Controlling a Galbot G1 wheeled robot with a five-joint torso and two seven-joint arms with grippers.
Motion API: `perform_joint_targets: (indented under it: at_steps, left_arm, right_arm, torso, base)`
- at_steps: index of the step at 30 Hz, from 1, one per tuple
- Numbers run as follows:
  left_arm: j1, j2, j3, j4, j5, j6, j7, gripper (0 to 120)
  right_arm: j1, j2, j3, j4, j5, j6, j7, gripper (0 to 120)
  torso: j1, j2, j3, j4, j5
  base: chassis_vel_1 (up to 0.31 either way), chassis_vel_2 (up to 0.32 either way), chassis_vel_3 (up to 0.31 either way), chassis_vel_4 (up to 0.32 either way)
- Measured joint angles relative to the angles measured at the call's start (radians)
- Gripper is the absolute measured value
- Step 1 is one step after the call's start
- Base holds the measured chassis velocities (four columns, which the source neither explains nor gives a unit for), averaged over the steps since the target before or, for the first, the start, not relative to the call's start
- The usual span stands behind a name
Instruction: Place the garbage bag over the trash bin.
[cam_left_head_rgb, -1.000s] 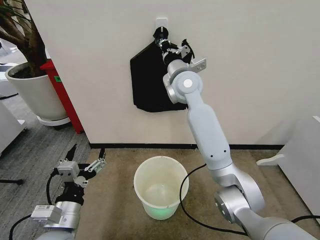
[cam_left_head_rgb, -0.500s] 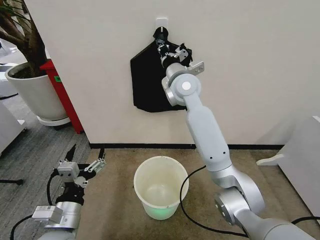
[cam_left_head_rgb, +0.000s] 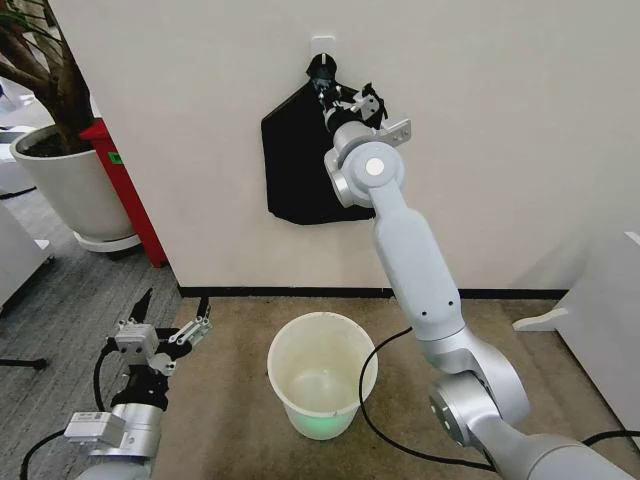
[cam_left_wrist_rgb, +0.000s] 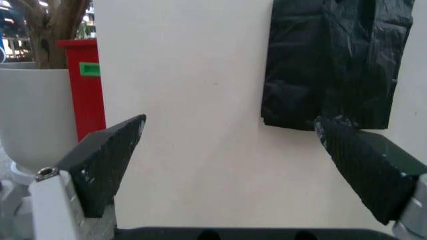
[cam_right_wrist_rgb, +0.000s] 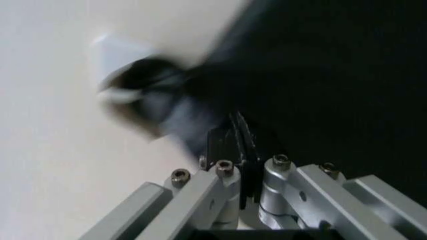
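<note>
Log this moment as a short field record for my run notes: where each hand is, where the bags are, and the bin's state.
right hand: raised to the wall, shut on nothing, in front of the black bundle of bags just below its knotted top
bundle of bags: hanging from a white wall hook
left hand: low, left of the bin, open, holding nothing
trash bin: upright on the floor, unlined
plant pot: far left, beside a red stand

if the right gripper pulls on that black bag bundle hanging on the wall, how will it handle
Probably floppy: the black bag bundle hangs limp from the wall hook, its film creased. Likely light, since that small hook carries it. The glossy plastic may slip between the right gripper fingers, which look shut but empty near its upper edge.
</note>
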Motion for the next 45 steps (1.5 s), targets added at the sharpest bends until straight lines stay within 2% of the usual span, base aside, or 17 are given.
perform_joint_targets:
  at_steps: [1, 4, 6, 9, 13, 15, 16, 21, 30, 34, 36, 39, 41, 45]
  left_arm:
    - [0.000, 0.000, 0.000, 0.000, 0.000, 0.000, 0.000, 100]
    - [-0.002, -0.005, -0.003, 0.013, 0.025, -0.017, 0.009, 100]
    - [-0.001, -0.008, -0.005, 0.018, 0.039, -0.027, 0.015, 100]
    - [0.000, -0.011, -0.005, 0.019, 0.042, -0.031, 0.018, 100]
    - [0.001, -0.015, -0.006, 0.020, 0.041, -0.035, 0.020, 100]
    - [0.001, -0.013, -0.005, 0.020, 0.038, -0.035, 0.021, 100]
    - [0.001, -0.013, -0.005, 0.020, 0.038, -0.035, 0.021, 100]
    - [0.003, -0.012, -0.005, 0.020, 0.035, -0.037, 0.025, 100]
    - [0.000, -0.014, -0.002, 0.023, 0.031, -0.038, 0.023, 100]
    - [-0.006, -0.013, 0.000, 0.024, 0.010, -0.029, 0.016, 100]
    - [-0.009, -0.013, -0.001, 0.023, -0.007, -0.021, 0.013, 100]
    - [-0.011, -0.014, -0.003, 0.023, -0.010, -0.020, 0.013, 100]
    - [-0.011, -0.014, -0.004, 0.023, -0.013, -0.019, 0.013, 100]
    - [-0.012, -0.013, -0.003, 0.024, -0.013, -0.019, 0.012, 100]
  right_arm:
    - [0.000, 0.000, 0.000, 0.000, 0.000, 0.000, 0.000, 0]
    - [0.006, 0.000, -0.002, 0.023, 0.016, 0.032, 0.177, 0]
    - [-0.004, 0.000, -0.010, 0.044, 0.023, 0.033, 0.210, 0]
    - [-0.025, 0.000, -0.025, 0.071, 0.023, 0.024, 0.190, 0]
    - [-0.103, -0.012, -0.084, 0.164, -0.010, 0.000, 0.025, 0]
    - [-0.120, -0.023, -0.097, 0.181, -0.026, -0.004, -0.057, 8]
    - [-0.120, -0.023, -0.097, 0.181, -0.026, -0.004, -0.057, 8]
    - [-0.088, -0.017, -0.096, 0.150, -0.064, -0.007, -0.143, 27]
    - [-0.010, -0.001, -0.045, 0.025, -0.112, 0.000, -0.140, 63]
    - [-0.008, -0.001, -0.050, 0.016, -0.117, 0.002, -0.125, 74]
    - [-0.008, 0.000, -0.055, 0.019, -0.108, 0.003, -0.103, 84]
    - [-0.008, 0.000, -0.058, 0.021, -0.102, 0.003, -0.093, 89]
    - [-0.007, 0.000, -0.059, 0.015, -0.103, 0.004, -0.088, 98]
    - [0.008, 0.000, -0.057, -0.002, -0.108, 0.004, -0.094, 100]
  torso:
    - [0.000, 0.000, 0.000, 0.0000, 0.0000]
    - [0.000, 0.000, 0.000, 0.0000, 0.0000]
    - [0.000, 0.000, 0.000, 0.0001, -0.0001]
    - [0.000, 0.000, 0.000, -0.0001, -0.0001]
    - [0.000, 0.000, 0.000, 0.0003, -0.0002]
    - [0.000, 0.000, 0.000, -0.0001, 0.0000]
    - [0.000, 0.000, 0.000, -0.0001, 0.0000]
    - [0.000, 0.000, 0.000, 0.0000, -0.0001]
    - [0.000, 0.000, 0.000, -0.0002, 0.0000]
    - [0.000, 0.000, 0.000, -0.0001, 0.0000]
    - [0.000, 0.000, 0.000, 0.0002, -0.0001]
    - [0.000, 0.000, 0.000, 0.0002, -0.0001]
    - [0.000, 0.000, 0.000, 0.0000, 0.0000]
    - [0.000, 0.000, 0.000, 0.0001, 0.0000]
  base:
    - [0.000, 0.000, 0.000, 0.000]
    - [0.000, 0.000, 0.000, 0.000]
    - [0.000, 0.000, 0.000, 0.000]
    - [0.000, 0.000, 0.000, 0.000]
    - [0.000, 0.000, 0.000, 0.000]
    - [0.000, 0.000, 0.000, 0.000]
    - [0.000, 0.000, 0.000, 0.000]
    - [0.000, 0.000, 0.000, 0.000]
    - [0.000, 0.000, 0.000, 0.000]
    - [0.000, 0.000, 0.000, 0.000]
    - [0.000, 0.000, 0.000, 0.000]
    - [0.000, 0.000, 0.000, 0.000]
    - [0.000, 0.000, 0.000, 0.000]
    - [0.000, 0.000, 0.000, 0.000]
